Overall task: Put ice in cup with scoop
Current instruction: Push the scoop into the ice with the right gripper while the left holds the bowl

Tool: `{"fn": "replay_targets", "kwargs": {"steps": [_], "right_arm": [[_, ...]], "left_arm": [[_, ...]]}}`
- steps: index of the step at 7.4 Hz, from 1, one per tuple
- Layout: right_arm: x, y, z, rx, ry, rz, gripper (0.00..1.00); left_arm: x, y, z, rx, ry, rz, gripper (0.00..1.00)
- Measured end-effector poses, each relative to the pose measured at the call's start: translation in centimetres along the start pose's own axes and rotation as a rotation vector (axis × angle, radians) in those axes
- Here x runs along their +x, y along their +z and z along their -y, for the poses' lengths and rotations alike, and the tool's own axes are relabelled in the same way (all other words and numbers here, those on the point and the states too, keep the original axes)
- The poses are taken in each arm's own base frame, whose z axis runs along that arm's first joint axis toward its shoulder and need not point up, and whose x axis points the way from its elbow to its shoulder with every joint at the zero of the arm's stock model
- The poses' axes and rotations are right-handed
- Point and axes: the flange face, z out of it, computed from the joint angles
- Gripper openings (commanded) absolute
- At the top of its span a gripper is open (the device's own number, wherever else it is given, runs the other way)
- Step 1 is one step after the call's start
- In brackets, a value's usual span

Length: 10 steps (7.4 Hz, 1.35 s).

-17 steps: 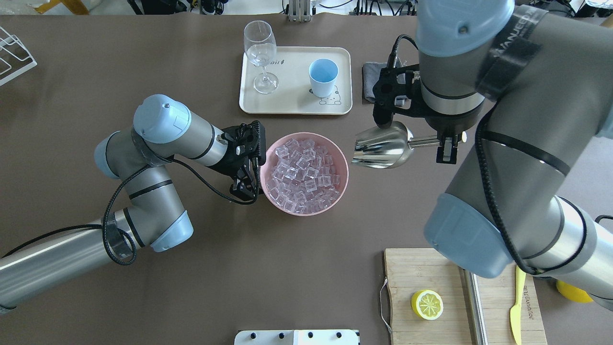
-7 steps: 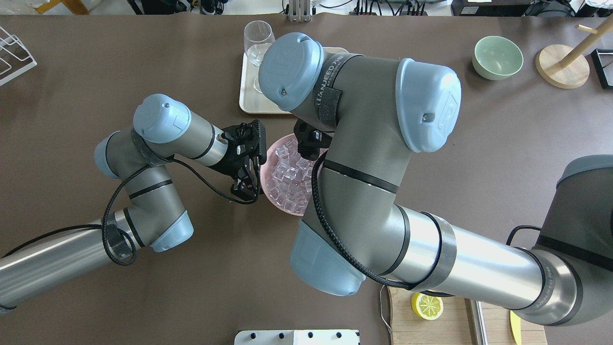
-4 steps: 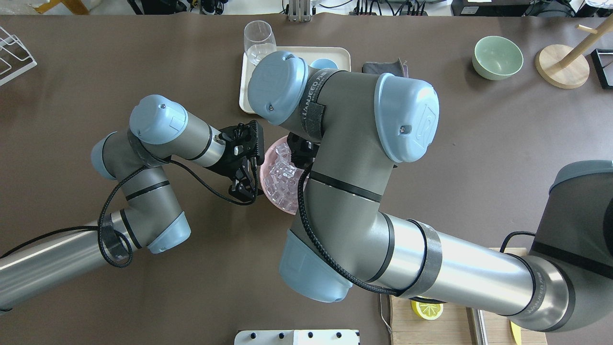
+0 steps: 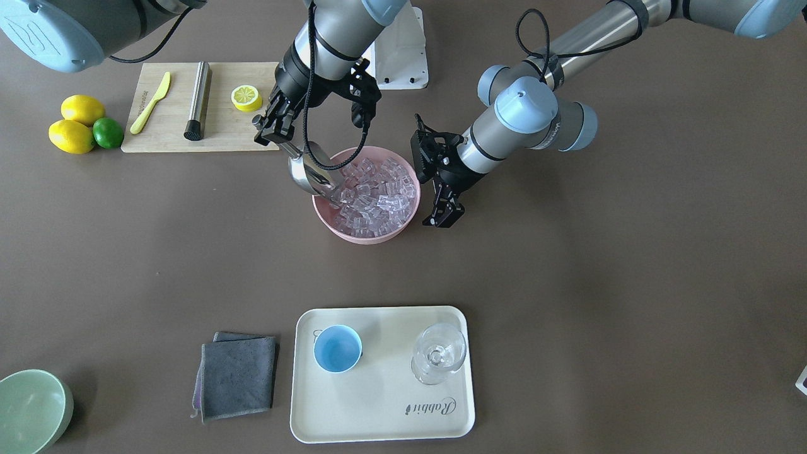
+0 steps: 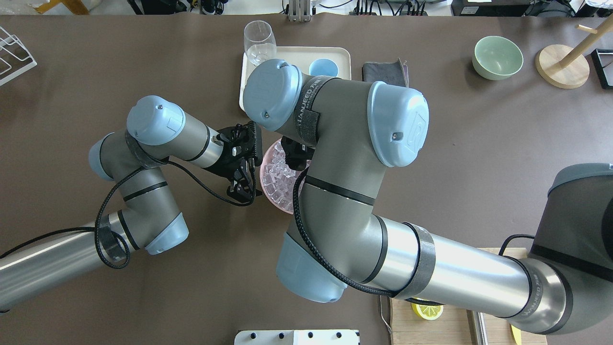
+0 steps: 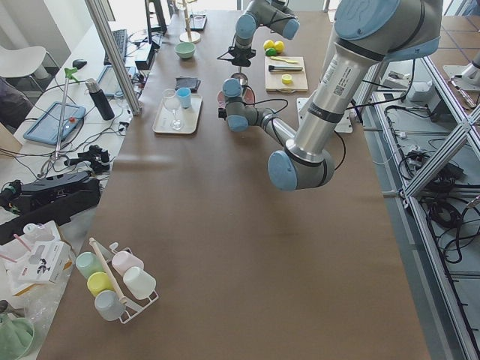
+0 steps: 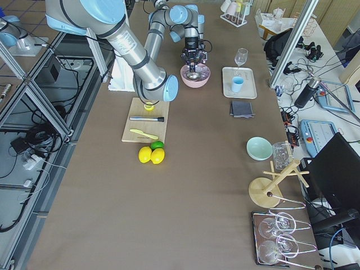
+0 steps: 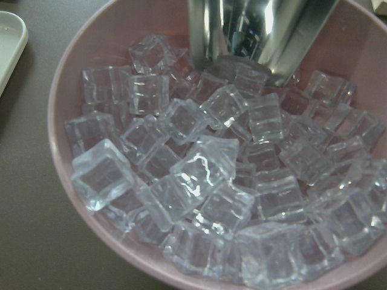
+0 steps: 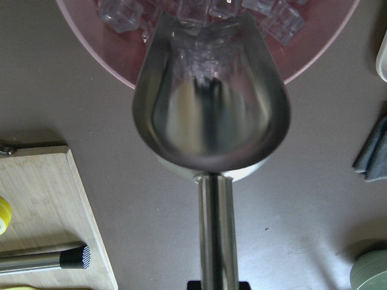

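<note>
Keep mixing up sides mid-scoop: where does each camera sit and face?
Front-facing: across the table, facing the robot, steeply down; right arm on view-left, left arm view-right.
Overhead: behind its shoulders, looking forward; right arm hides much of the pink bowl.
Exterior left: table's end; left arm near.
Exterior right: opposite end; right arm near.
Left wrist: close over the ice; no robot parts.
Right wrist: along the scoop's handle into the bowl.
Shared: both wrist views show scoop, ice, bowl.

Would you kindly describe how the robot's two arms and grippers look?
The left arm and right arm are silver-grey tubes with light-blue joint caps, each trailing a black cable; the right wears a lettered black strap. The left gripper and right gripper are black.
</note>
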Motion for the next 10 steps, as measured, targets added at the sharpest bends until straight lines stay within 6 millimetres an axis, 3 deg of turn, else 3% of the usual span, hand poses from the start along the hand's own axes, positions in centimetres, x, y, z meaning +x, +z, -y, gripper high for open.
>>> {"fn": "replay_targets", "kwargs": {"steps": [3,8,10], "right_arm": [[-0.1,0.3,0.0,0.072,0.0,-0.022,0.0],[-1.9,2.2,-3.5,0.234,0.034,-0.065,0.0],[-2.0,3.5,-3.7,0.283,0.064,-0.079,0.0]], "left_arm": [[0.1,-0.1,0.0,0.002,0.001,0.0,0.99],[0.2,-0.4,-0.1,0.004,0.003,0.0,0.99],[0.3,-0.4,-0.1,0.005,0.003,0.0,0.99]]}}
